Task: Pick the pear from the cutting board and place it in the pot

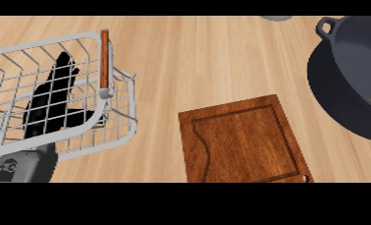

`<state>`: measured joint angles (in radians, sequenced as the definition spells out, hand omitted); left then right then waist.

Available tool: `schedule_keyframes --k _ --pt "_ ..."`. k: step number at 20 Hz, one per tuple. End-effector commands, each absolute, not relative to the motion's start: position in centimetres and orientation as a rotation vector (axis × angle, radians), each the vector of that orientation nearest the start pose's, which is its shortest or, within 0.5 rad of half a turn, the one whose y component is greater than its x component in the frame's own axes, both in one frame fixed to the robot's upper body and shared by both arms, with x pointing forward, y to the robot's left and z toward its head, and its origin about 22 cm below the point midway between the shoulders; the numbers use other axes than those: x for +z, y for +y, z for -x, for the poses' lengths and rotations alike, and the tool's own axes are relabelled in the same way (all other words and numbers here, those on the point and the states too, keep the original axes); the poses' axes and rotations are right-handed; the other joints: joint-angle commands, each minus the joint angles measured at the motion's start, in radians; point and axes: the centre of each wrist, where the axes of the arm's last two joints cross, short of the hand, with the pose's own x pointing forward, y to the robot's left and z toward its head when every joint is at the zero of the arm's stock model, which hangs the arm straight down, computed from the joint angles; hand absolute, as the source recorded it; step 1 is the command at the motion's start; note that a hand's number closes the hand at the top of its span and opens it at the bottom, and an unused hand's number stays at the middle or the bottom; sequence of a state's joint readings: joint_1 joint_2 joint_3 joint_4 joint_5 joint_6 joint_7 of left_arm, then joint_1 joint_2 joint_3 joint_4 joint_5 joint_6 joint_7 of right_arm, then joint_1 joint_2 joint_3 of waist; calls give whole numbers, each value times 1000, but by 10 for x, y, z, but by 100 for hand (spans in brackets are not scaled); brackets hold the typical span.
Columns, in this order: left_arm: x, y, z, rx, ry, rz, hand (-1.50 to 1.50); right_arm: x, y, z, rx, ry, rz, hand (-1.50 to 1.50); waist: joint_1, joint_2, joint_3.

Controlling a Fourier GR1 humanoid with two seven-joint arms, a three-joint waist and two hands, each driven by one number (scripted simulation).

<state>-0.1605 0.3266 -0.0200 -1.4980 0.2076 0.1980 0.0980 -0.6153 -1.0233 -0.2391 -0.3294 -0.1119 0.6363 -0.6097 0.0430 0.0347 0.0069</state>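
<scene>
The brown wooden cutting board lies at the lower middle, and its top is bare. No pear shows anywhere in the head view. The dark pot with a loop handle stands at the right edge, partly cut off; the part of its inside that shows holds nothing. My left hand is at the left, seen through the wires of a basket, fingers straight and pointing away from me. Its grey forearm enters at the lower left corner. My right hand is out of view.
A white wire basket with a wood-covered handle stands at the left, overlapping my left hand. A small grey object peeks in at the top edge. Light wooden counter stretches between basket, board and pot.
</scene>
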Motion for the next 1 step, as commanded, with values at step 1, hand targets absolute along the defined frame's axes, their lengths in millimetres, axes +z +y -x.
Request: schedule_keyframes --k 1 --pt "73 280 -290 48 -1650 -155 0 143 -583 -261 298 -1767 113 -150 4 -9 11"
